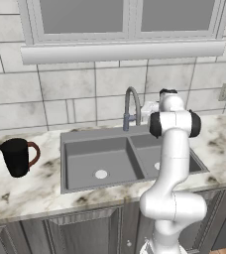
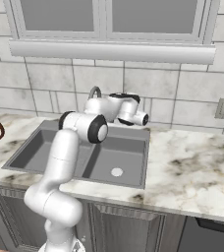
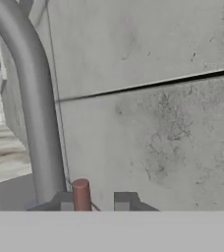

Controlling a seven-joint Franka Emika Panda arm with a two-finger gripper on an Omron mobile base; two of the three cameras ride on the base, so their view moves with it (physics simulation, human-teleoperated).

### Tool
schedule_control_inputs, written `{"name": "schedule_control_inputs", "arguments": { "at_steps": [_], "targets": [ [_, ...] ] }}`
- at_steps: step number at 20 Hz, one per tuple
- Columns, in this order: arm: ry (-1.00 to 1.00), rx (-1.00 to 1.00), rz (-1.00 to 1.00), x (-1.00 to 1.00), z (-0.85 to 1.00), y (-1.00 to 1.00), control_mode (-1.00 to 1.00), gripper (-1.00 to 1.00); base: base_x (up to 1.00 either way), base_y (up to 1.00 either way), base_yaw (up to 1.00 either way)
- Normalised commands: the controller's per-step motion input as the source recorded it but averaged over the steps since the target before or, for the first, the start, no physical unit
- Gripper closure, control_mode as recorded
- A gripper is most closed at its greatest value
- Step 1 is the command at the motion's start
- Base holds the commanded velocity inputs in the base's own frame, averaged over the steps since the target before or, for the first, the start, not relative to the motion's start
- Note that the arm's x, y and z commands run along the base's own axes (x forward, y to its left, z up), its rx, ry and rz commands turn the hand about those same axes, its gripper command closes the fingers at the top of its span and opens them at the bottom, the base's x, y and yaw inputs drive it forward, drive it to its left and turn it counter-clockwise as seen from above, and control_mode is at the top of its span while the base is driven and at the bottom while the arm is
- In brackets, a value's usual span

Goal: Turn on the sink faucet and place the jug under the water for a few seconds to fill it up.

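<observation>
The white arm is reaching over the sink (image 1: 80,149) toward the back wall, and its gripper (image 3: 97,199) is sitting right at the base of the sink faucet (image 1: 131,106); in the hand view the two grey finger tips (image 3: 65,201) are standing a little apart with a small reddish stub (image 3: 81,193), probably the faucet's lever, rising just beside the left-hand one. The jaws are looking slightly parted and are closing on nothing that can be made out, though whether a tip is touching the stub cannot be told. The faucet's grey tube is curving up close beside the gripper against the pale tiled wall (image 3: 148,74). No stream is showing under the spout, so the tap is most likely not yet running. The jug (image 1: 17,157) is standing upright on the marbled counter (image 1: 35,191), well apart from the arm, to the left of the sink with its reddish-brown handle (image 1: 34,153) pointing toward the basin. It is likely rigid and light while empty, heavier once filled, and its smooth tapered body may be slippery; the handle or the rim would offer the surer hold. No brand, label or writing is readable anywhere.
</observation>
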Motion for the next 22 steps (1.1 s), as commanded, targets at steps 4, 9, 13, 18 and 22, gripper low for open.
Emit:
{"name": "schedule_control_inputs", "arguments": {
  "at_steps": [4, 9, 13, 18, 22],
  "targets": [
    [0.1, 0.07, -0.19, 0.21, -0.4, -1.0, -1.0, 1.0, 0.0, 0.0, 0.0],
    [0.11, 0.08, -0.22, 0.12, -0.61, -1.0, -1.0, 1.0, 0.0, 0.0, 0.0],
    [0.16, 0.05, -0.22, 0.03, -0.89, -0.99, -1.0, 1.0, 0.0, 0.0, 0.0],
    [0.16, 0.0, -0.21, 0.01, -0.74, -0.74, -1.0, 1.0, 0.0, 0.0, 0.0],
    [0.07, 0.0, -0.09, -0.04, -0.05, -0.13, -1.0, 1.0, 0.0, 0.0, 0.0]
  ]
}}
